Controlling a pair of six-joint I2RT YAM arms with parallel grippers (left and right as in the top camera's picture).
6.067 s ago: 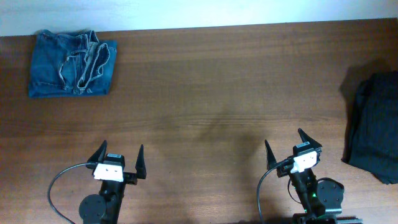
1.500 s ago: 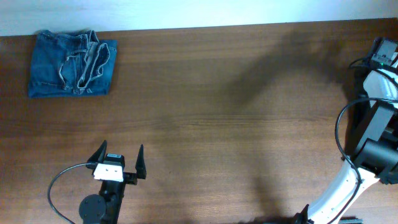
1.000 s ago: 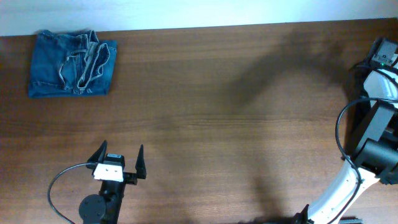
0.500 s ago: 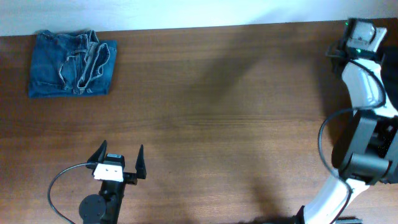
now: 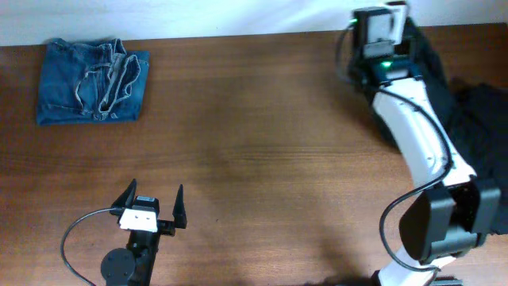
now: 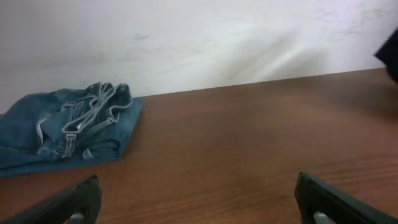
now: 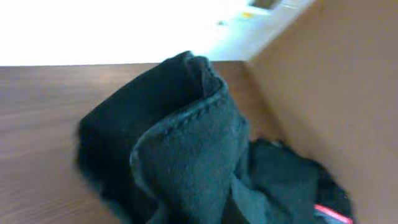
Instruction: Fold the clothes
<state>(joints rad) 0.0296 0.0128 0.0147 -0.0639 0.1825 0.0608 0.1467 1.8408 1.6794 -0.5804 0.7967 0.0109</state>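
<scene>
Broadly, the wooden table [image 5: 262, 119] holds two loads. The black trousers [image 5: 480, 127] lie heaped at the far right, one end drawn up toward the far edge. The blue jeans [image 5: 91, 81] sit already folded at the far left. The step in hand looks like fetching the trousers out of the heap. The right gripper [image 5: 381, 22] is at the far edge, jaws closed. Dark cloth bunches right under its camera, so it seems pinched on a fold. The left gripper [image 5: 155, 199] waits near left, jaws spread wide and empty. A reddish strip [image 7: 333, 213] peeks from the heap. Next, the cloth probably needs dragging to the bare middle and spreading flat, both legs found, before any fold.
</scene>
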